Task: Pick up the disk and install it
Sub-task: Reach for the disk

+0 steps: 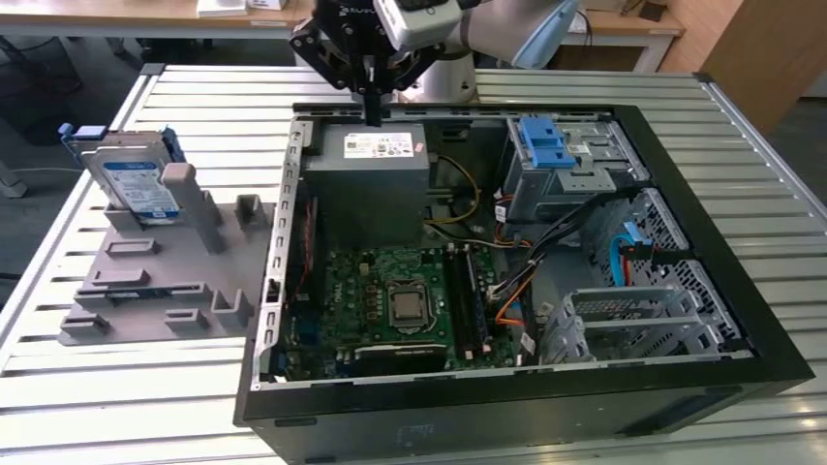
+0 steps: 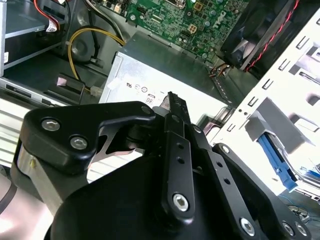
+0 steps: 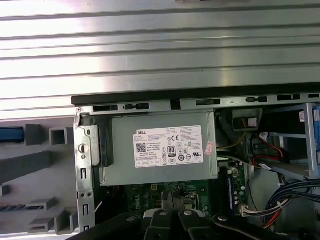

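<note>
On the slatted metal table (image 1: 723,126), the open computer case (image 1: 517,418) lies beside a grey holder (image 1: 155,291) at the exterior view's left, where the disk (image 1: 136,182), silver with a white-and-blue label and blue frame, stands upright, while the empty claw (image 1: 374,114) hangs pinched together above the power-supply box (image 1: 368,179).

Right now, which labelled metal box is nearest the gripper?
The power-supply box inside the case; the disk stands outside, on the grey holder.
</note>
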Available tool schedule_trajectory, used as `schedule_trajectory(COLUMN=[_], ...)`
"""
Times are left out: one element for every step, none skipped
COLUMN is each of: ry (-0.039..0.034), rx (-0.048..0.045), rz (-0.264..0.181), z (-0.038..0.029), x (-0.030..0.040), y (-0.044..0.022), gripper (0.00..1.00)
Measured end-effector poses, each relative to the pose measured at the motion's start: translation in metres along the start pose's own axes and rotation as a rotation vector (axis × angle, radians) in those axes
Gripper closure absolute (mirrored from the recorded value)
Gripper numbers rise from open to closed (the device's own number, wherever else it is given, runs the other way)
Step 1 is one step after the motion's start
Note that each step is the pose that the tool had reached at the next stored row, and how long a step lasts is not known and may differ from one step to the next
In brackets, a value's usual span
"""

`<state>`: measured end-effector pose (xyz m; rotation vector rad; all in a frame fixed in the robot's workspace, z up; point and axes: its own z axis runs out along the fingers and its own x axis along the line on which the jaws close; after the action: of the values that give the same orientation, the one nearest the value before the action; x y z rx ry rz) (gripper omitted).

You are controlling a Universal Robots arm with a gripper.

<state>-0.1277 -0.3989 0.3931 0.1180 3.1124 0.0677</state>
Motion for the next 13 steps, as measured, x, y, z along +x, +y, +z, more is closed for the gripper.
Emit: schedule_trajectory(ry=[0.0000,0.0000,0.0001,0.0000,0.0000,0.0000,0.0000,0.0001,0.0001,0.0001,0.0001,0.0001,0.0001], rx=[0.0000,0.0000,0.0001,0.0000,0.0000,0.0000,0.0000,0.0001,0.0001,0.0001,0.0000,0.0000,0.0000], rz=[0.000,0.000,0.000,0.000,0.000,0.000,0.000,0.000,0.000,0.000,0.000,0.000,0.000], z=[0.0000,0.0000,0.0000,0.0000,0.0000,0.0001,0.0001,0.0001,0.0001,0.0001,0.0002,0.0003,0.0003], x=[0.0007,0.0014,0.0023,0.0032,0.0039,0.0045,0.0050,0.0055,0.0060,0.0065,0.0070,0.0075,0.0080], y=[-0.0001,-0.0001,-0.0002,-0.0002,-0.0003,-0.0003,-0.0003,-0.0004,-0.0004,-0.0005,-0.0005,-0.0006,-0.0006], gripper=[0.89,0.89,0.89,0.89,0.89,0.89,0.89,0.89,0.89,0.89,0.89,0.89,0.89])
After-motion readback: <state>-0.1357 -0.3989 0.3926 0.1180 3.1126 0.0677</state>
